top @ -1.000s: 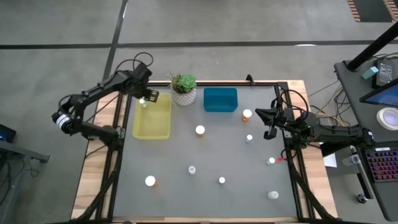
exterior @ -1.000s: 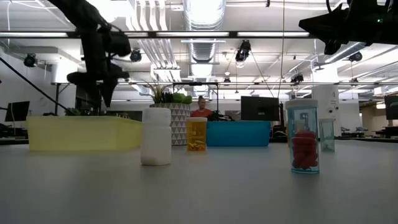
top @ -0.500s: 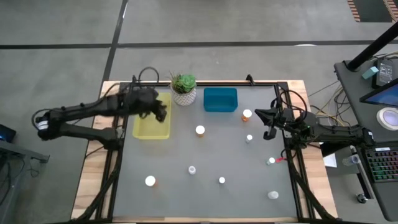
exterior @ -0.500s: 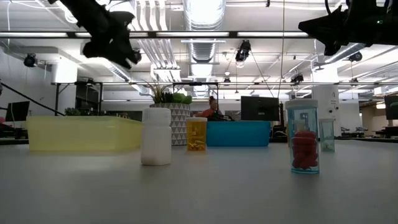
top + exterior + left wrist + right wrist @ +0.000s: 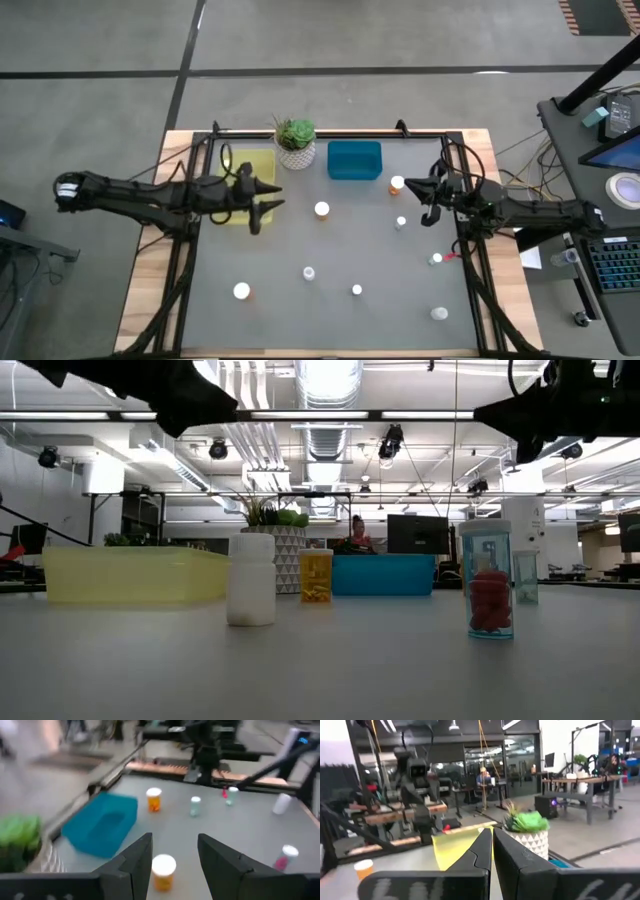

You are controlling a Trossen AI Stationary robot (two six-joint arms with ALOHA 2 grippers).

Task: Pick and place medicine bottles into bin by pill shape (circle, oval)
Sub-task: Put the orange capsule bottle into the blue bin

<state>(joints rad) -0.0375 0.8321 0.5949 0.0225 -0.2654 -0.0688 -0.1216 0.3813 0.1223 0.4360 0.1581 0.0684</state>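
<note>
Seen from above, the grey surface (image 5: 330, 240) is framed by a wooden border and dark rails, with broad bare stretches through its middle and near edge. A yellow bin (image 5: 236, 186), a potted plant (image 5: 296, 142) and a blue bin (image 5: 354, 160) line the far edge.

The left claw (image 5: 268, 196) hangs above the inner edge of the yellow bin, pointing toward the middle of the surface. Its fingers (image 5: 137, 861) stand moderately apart and hold nothing; an amber medicine bottle (image 5: 163, 871) with a white cap stands on the surface ahead of them, untouched.

The right claw (image 5: 418, 189) hovers near the right rail, just beside an amber-bodied bottle (image 5: 397, 184). Its fingers (image 5: 482, 851) are pressed nearly together, with nothing between them.

The other medicine bottles stand well apart from one another: a small white one (image 5: 401, 222) near the right claw, one at the right rail (image 5: 437, 259), one at the near right corner (image 5: 439, 313), two near the middle (image 5: 309, 272) (image 5: 357, 290), and one toward the near left (image 5: 241, 291). These all stand upright outside both bins; one more bottle is in the yellow bin.
</note>
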